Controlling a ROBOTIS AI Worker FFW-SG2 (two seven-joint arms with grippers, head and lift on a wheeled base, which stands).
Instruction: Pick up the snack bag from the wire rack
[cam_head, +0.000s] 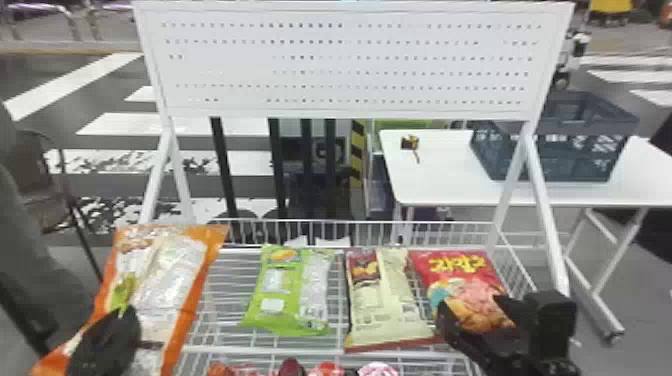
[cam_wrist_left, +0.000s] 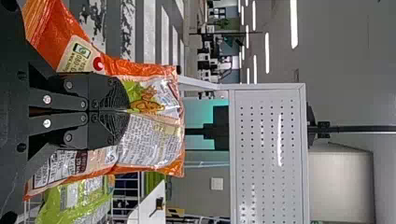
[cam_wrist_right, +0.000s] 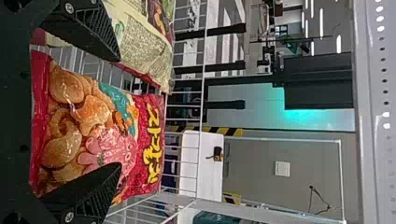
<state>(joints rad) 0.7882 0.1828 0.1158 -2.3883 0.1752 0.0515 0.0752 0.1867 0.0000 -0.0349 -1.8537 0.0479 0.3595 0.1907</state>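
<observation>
Snack bag (cam_head: 170, 270), orange, by left edge of wire rack (cam_head: 240, 351), pinched in left gripper (cam_wrist_left: 126, 111); right gripper (cam_wrist_right: 119, 112) spread around red bag (cam_head: 467, 287). Estimate: light, slick, contents crushable; hold gently at gathered mid-width film

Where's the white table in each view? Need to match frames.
Head view: table beyond the rack, under the dark crate.
Left wrist view: table beyond the green bag.
Right wrist view: table beyond the red bag and rack wires.
Shared landmark: perforated board.
</observation>
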